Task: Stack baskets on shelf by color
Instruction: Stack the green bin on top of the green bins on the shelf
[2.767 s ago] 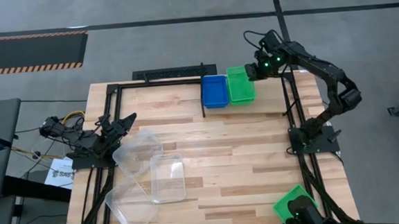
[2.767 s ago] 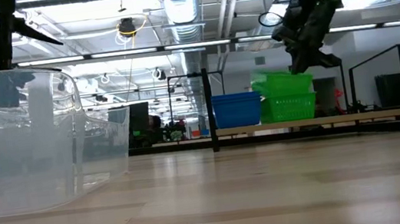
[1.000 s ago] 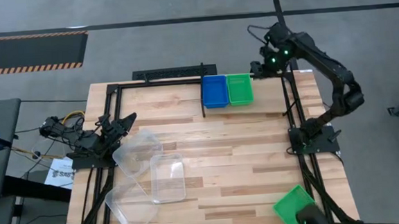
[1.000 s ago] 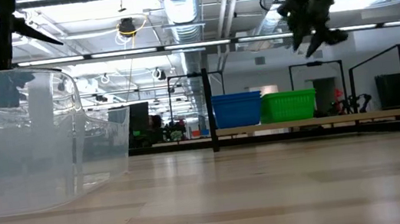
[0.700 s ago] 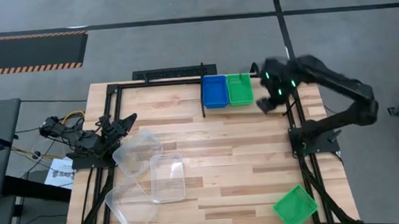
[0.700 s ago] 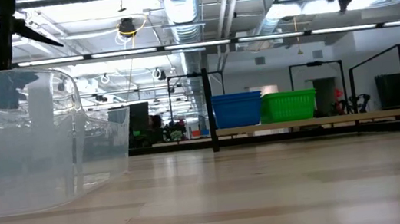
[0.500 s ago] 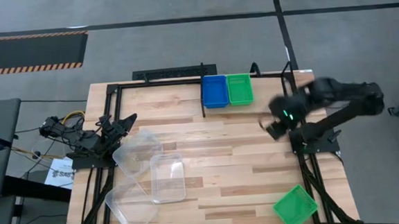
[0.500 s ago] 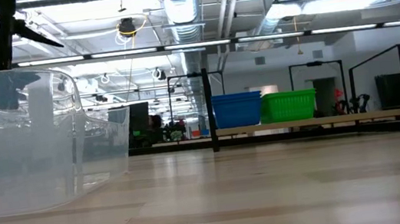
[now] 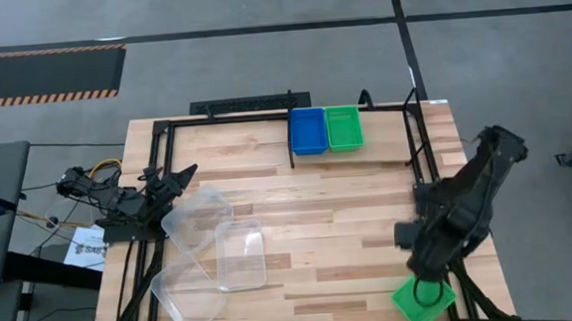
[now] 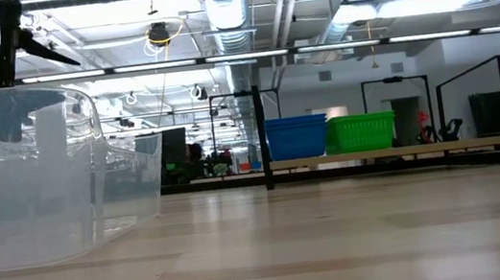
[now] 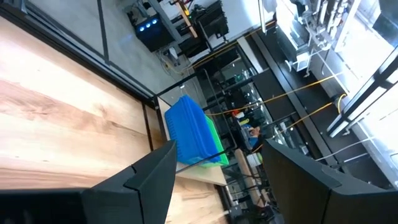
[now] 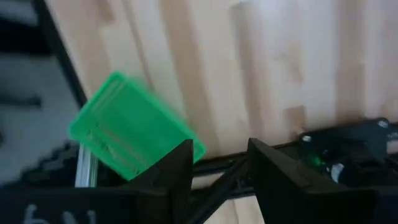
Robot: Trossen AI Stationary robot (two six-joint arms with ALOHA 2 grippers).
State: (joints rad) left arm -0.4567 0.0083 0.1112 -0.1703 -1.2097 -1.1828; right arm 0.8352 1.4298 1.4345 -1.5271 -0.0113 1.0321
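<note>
On the shelf at the table's far edge stand a stack of blue baskets and a stack of green baskets, side by side; both also show in the low view, blue and green. A single green basket lies slantwise at the table's near right corner. Three clear baskets lie on the table's left half. My right gripper hovers open over the single green basket. My left gripper waits open at the table's left edge.
Black metal rails run along the table's right side next to the single green basket, and along the left side. The plank tabletop between the clear baskets and the right arm is bare wood.
My right gripper has left the shelf at the far edge and swung fast along the table's right side to the near right corner, ending above the single green basket. The green stack on the shelf now sits level, its top basket no longer tilted.
</note>
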